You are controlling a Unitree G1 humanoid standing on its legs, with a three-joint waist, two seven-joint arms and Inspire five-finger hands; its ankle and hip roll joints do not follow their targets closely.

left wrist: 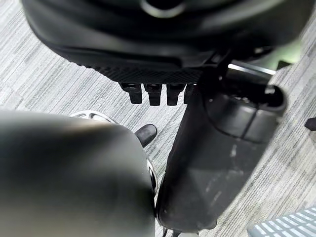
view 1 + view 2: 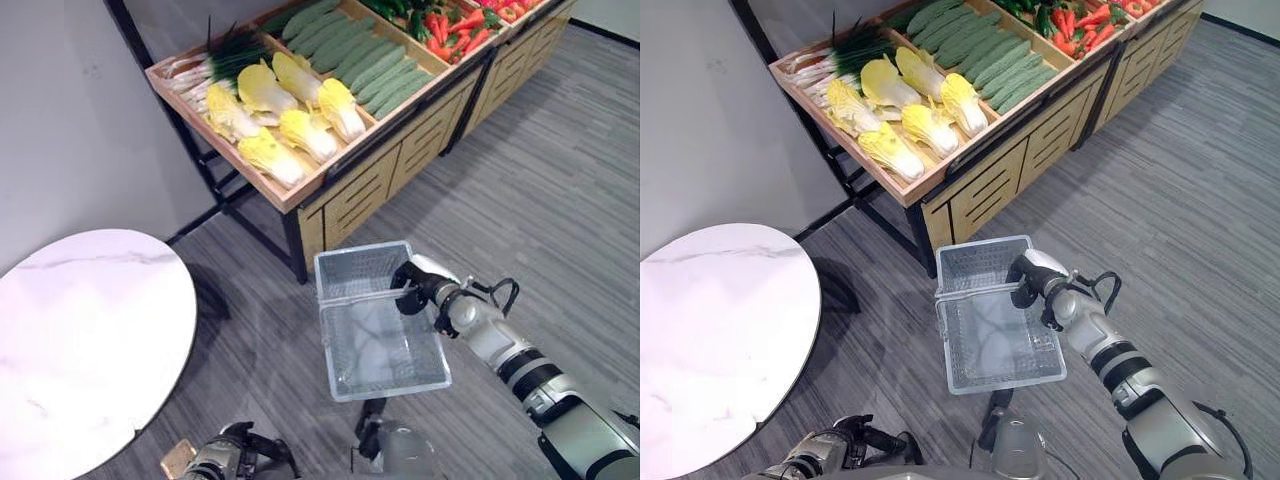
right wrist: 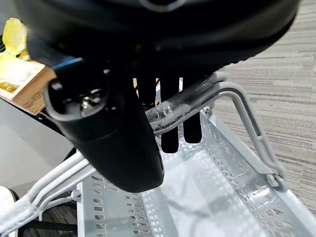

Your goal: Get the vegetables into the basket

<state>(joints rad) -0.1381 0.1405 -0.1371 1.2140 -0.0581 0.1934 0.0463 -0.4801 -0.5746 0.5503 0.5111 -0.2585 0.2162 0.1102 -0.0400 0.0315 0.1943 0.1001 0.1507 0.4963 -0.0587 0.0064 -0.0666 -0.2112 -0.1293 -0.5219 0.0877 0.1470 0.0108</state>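
Right hand (image 2: pixel 420 285) clasps the basket (image 2: pixel 380 350) handle (image 3: pixel 197 101); cabbages (image 2: pixel 290 115) lie far-left on the shelf, left hand (image 2: pixel 235 450) hanging low, spread open

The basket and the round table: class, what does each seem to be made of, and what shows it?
The basket, carried by the right hand: probably pale grey plastic, with moulded perforated walls and a glossy handle. The round table: white top with faint grey veins and a smooth sheen, so marble or a marble-look surface.
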